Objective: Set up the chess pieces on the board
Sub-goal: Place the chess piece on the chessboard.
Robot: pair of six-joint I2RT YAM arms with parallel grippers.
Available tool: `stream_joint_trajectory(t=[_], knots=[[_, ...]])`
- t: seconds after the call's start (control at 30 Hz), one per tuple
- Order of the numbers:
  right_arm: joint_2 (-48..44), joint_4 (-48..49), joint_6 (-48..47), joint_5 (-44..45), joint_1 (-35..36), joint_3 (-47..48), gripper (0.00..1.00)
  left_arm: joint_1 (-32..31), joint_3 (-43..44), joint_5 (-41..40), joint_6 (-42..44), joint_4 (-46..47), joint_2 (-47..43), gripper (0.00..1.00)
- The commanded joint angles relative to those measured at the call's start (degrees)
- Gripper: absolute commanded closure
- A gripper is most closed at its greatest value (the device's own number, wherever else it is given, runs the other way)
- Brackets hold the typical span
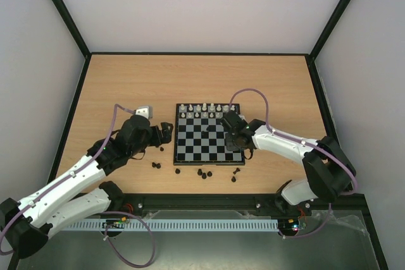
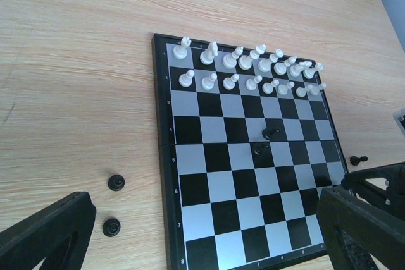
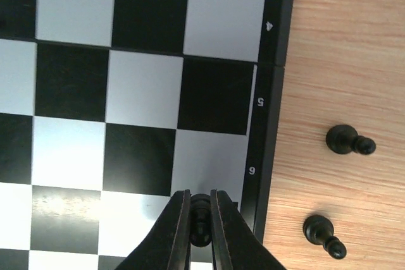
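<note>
The board [image 1: 201,150] lies flat in the middle of the desk [image 1: 126,86], a little closer to the near edge, with its sides running roughly parallel to the desk's edges. The white pieces [image 2: 253,67] stand upright in two rows along the board's far side.

The right gripper [image 3: 200,195] is clenched on a small black piece [image 3: 200,222] over the board's right-hand column, by the 6 mark. The piece's long axis runs along the fingers; which end is its head cannot be told.

Just off the board's right side, two black pawns [image 3: 350,141] stand upright on the wood. Both have their heads up.

Two more black pieces [image 2: 271,133] sit on neighbouring squares near the board's middle, too small to tell whether they are upright.

Loose black pieces [image 1: 204,173] are scattered between the board and the desk's near edge.

The left gripper [image 2: 205,202] is beside the board's left side, its fingers spread wide and holding nothing.
</note>
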Motion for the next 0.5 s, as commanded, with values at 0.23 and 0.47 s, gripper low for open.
stream_joint_trajectory(t=[0.23, 0.47], knots=[[-1.3, -2.1, 4.0, -0.6, -0.2, -3.6, 0.92, -0.3, -0.2, 1.1, 1.6, 1.3, 1.0, 0.01], [-2.0, -2.1, 4.0, -1.4, 0.3, -3.9, 0.93, -0.4, -0.9, 1.4, 1.4, 1.9, 1.0, 0.01]])
